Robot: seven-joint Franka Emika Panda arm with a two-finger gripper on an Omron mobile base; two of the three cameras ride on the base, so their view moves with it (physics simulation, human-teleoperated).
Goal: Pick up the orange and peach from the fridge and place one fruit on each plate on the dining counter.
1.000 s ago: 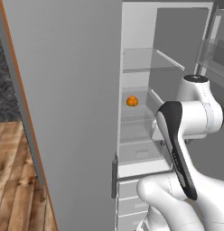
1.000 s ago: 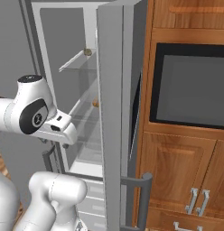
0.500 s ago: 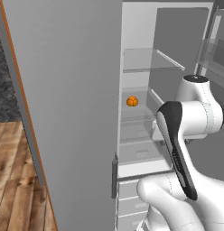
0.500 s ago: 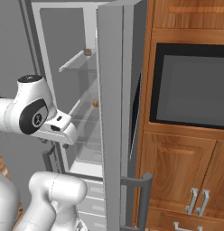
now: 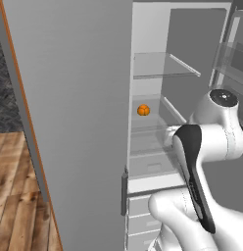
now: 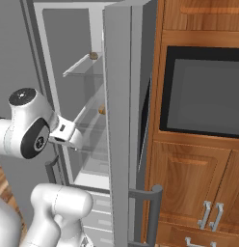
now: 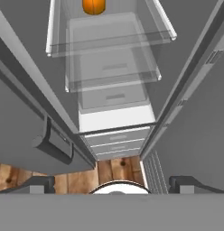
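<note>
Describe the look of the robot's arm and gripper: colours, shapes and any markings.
The arm is glossy white, built of rounded, bulbous links, with a long black band down one link and dark round joint caps. The gripper ends in two small dark grey, blocky finger tips. No cables or lettering visible.

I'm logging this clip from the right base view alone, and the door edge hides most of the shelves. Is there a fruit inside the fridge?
Observer: Yes. In the left base view the orange sits on a glass shelf inside the fridge, below the top shelf.
Operator: Is the gripper open?
Observer: In the hand view its tips stand far apart with nothing between them, so the gripper is open.
Operator: Is it close to the fruit?
Observer: No. In the hand view the orange lies at the top edge, well clear of the tips.
</note>
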